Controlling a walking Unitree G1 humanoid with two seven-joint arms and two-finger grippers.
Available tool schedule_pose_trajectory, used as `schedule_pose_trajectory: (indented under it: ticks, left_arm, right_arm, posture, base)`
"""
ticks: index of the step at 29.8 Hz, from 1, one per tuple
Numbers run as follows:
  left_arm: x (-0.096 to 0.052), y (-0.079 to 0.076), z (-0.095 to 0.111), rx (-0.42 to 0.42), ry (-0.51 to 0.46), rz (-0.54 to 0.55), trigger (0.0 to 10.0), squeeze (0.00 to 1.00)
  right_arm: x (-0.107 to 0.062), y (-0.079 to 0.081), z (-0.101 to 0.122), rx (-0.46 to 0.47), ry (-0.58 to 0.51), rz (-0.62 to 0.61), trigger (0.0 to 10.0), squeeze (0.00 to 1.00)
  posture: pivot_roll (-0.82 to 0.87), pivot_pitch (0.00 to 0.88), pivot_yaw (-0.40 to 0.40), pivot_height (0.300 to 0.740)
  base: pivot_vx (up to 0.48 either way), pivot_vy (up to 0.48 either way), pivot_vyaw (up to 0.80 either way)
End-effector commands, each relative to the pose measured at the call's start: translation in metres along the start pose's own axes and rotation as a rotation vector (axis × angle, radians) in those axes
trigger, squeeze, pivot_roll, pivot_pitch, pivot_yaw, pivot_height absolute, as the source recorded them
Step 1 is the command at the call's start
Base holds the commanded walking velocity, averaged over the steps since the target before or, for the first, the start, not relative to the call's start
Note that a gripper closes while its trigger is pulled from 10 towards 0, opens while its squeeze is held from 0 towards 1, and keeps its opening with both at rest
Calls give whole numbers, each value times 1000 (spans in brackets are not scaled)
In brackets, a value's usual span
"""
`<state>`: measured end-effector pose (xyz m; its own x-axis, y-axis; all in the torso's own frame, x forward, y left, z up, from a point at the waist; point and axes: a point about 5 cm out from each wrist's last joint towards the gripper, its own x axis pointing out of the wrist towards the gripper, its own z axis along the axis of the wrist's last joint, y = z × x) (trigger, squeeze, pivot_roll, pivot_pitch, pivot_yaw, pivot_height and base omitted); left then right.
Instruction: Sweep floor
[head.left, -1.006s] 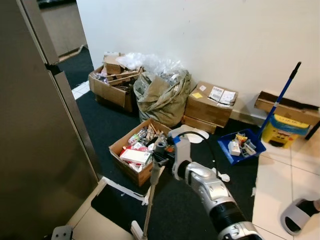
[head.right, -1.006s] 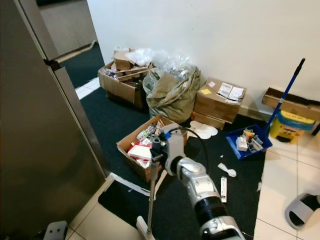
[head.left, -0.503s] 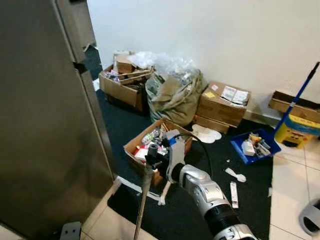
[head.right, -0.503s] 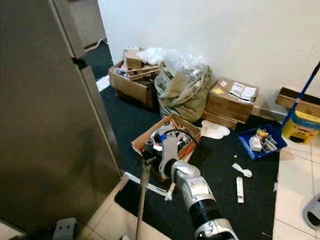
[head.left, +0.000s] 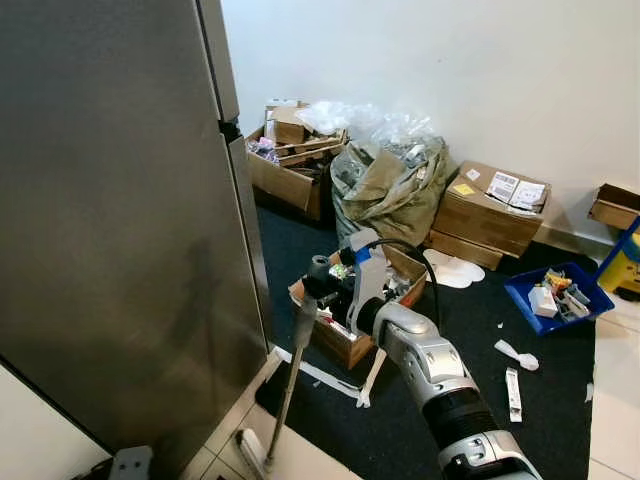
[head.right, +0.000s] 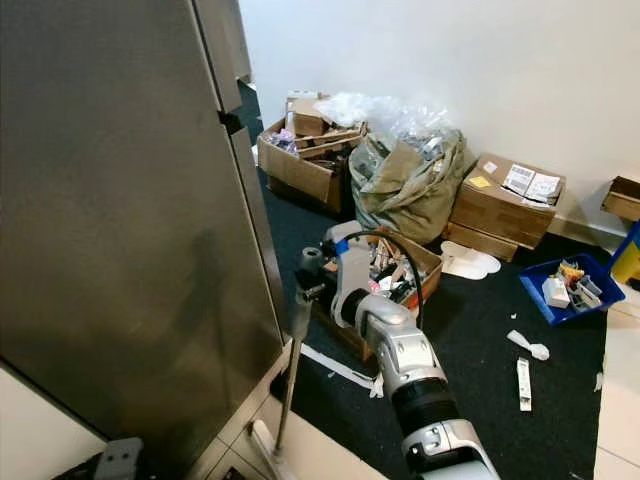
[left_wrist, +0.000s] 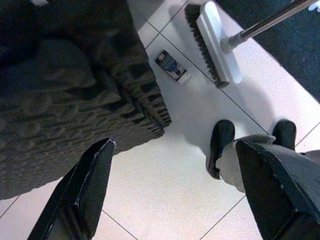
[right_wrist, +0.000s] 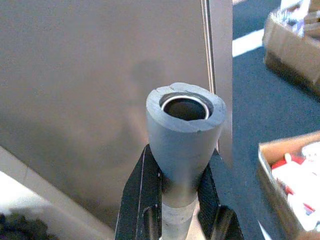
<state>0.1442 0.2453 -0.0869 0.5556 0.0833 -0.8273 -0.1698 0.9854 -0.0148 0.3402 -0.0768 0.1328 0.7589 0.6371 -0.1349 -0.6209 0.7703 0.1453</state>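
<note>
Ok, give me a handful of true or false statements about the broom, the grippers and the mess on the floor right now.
1. The right gripper is shut on the broom handle. True.
2. The broom head rests on the dark carpet. False: it sits on the white tiles.
3. The left gripper is open, holding nothing. True.
4. The blue tray is empty. False: it holds small items.
5. An open cardboard box sits just beyond the right gripper. True.

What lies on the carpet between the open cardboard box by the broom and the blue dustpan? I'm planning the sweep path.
In the left eye view, between the open cardboard box and the blue dustpan: dark carpet bearing a flat, rounded white piece.
</note>
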Motion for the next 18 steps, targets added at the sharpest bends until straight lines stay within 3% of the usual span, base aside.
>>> schedule_pose_trajectory:
  ticks: [1,10,18]
  left_arm:
    - [-1,4,-2,-5,16,2,10000,0]
    - [-2,9,-2,-8,27,12,10000,0]
    - [-1,4,-3,4,36,11,10000,0]
  right_arm:
    - [1,2,17,3,-64,15,10000,0]
    - [1,11,24,84,-115,64,10000,0]
    - [5,22,23,150,-121,107,10000,0]
  posture:
    - [-67,0,39,740]
    - [-64,0,44,740]
    - [-58,0,47,740]
  base:
    - [0,0,0]
    - [0,0,0]
    - [0,461,0]
